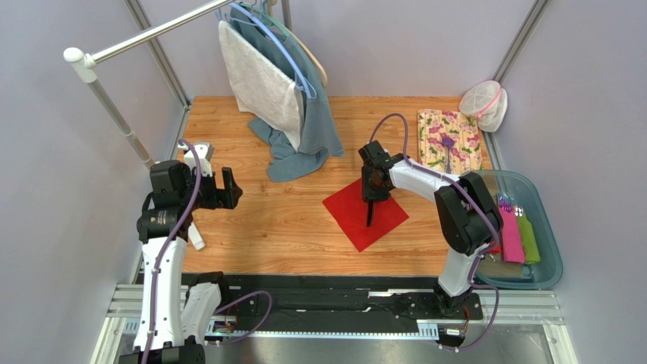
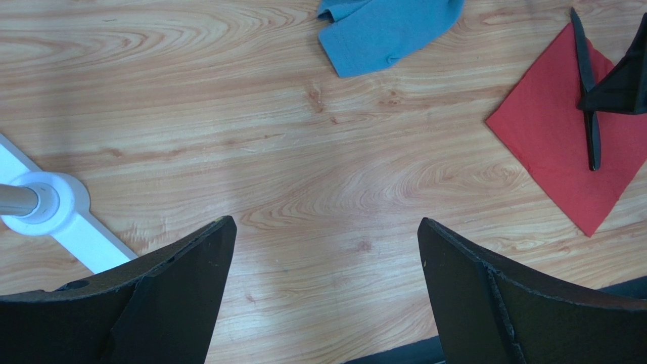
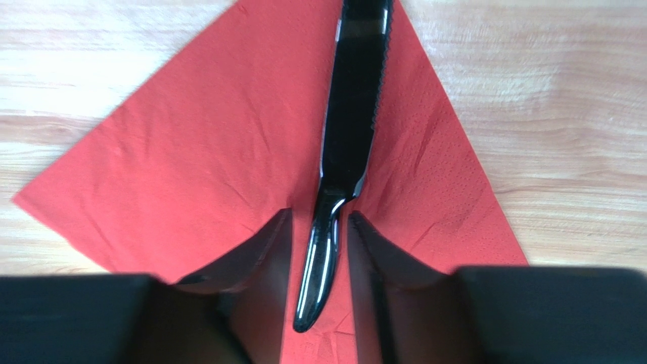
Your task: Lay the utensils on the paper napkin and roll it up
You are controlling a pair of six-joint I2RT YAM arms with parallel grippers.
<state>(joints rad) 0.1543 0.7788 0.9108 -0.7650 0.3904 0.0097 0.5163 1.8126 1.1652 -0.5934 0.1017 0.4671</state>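
The red paper napkin (image 1: 351,214) lies flat as a diamond on the wooden table, right of centre. A black plastic knife (image 1: 370,211) lies on it, pointing towards the far edge. My right gripper (image 1: 372,184) is low over the napkin's middle. In the right wrist view its jaws straddle the knife's handle (image 3: 323,250) with a thin gap on each side, so my right gripper (image 3: 319,220) is slightly open on the napkin (image 3: 213,152). My left gripper (image 1: 228,189) is open and empty at the left, above bare wood (image 2: 325,227). The napkin (image 2: 554,129) and the knife (image 2: 591,129) show at its upper right.
A blue towel (image 1: 300,155) hangs from a white rack (image 1: 114,114) and drapes onto the table at the back. A floral cloth (image 1: 448,140) and a mesh bag (image 1: 484,105) lie at the back right. A teal bin (image 1: 547,227) at the right holds pink and green rolls.
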